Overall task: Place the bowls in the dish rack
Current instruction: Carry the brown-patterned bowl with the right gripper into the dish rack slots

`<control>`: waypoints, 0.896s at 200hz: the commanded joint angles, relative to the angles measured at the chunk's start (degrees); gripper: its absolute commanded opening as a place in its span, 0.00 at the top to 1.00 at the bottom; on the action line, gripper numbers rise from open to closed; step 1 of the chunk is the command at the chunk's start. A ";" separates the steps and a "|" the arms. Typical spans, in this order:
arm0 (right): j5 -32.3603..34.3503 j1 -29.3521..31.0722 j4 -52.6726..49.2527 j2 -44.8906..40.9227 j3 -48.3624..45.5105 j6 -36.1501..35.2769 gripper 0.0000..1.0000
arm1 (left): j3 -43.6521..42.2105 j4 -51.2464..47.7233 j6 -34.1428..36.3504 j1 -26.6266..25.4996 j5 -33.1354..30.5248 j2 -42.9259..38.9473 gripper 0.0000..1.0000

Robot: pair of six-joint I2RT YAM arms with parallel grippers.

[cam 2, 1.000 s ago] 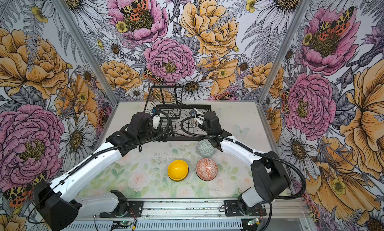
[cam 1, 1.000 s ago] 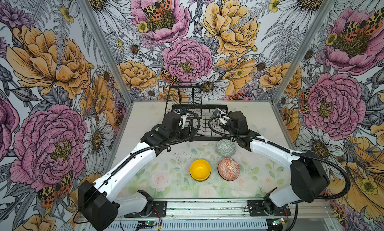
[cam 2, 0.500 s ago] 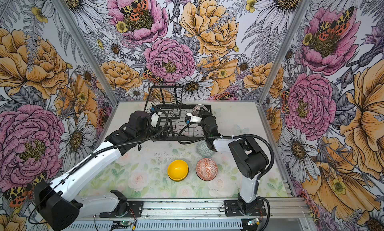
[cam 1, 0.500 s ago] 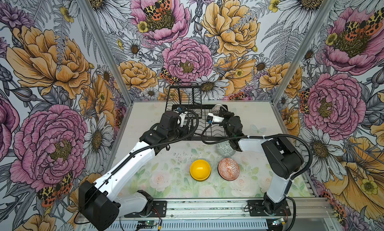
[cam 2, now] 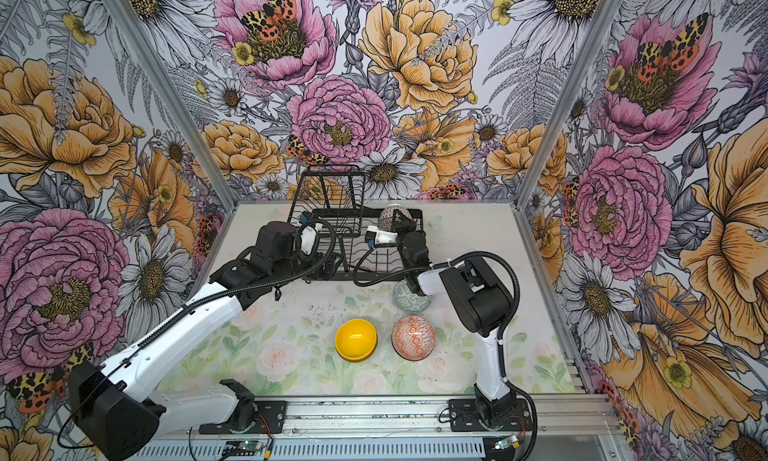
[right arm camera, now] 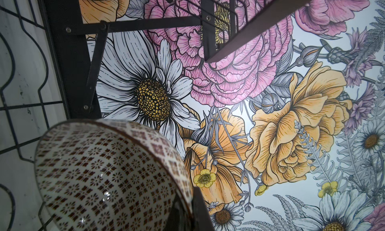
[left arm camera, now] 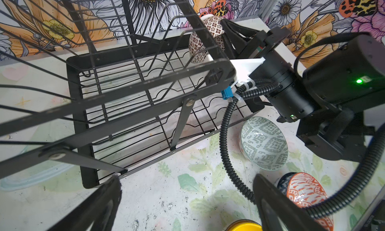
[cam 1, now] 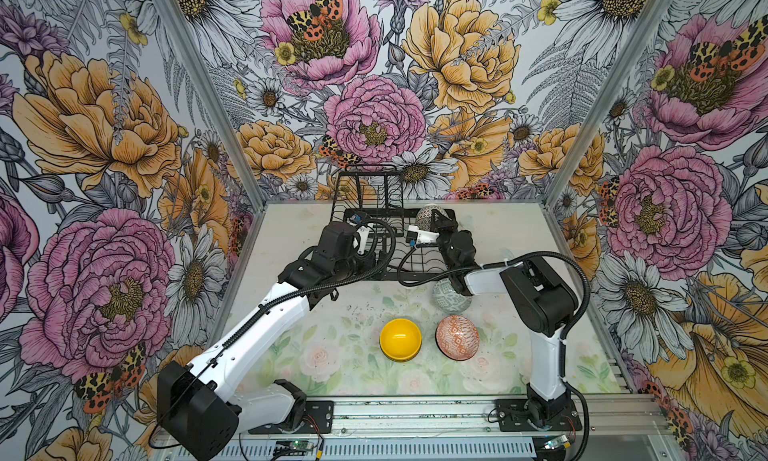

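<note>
Overall level: bright, even light is filling the enclosure in both top views; no corner is falling dark.
Source: light is coming down from overhead, judging by the short shadows.
Shadows: soft, faint patches are lying on the table [cam 1: 340, 367] beneath the arms and bowls.
Glare: a white highlight is sitting inside the yellow bowl [cam 1: 400, 339]; pinpoint sparkles are dotting the brown-white patterned bowl [right arm camera: 104, 178] in the right wrist view.
Focus: the fingers [left arm camera: 98, 205] of the left gripper [left arm camera: 187, 180] and the bar of the dish rack [right arm camera: 270, 19] nearest the right wrist lens are rendering blurred.
Edge distortion: straight rack bars are bowing toward the borders of the left wrist view.
</note>
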 commanded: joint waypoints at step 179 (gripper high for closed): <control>-4.36 1.40 -5.03 15.26 22.94 1.96 1.00 | -1.34 0.51 1.27 0.54 1.22 -2.10 0.01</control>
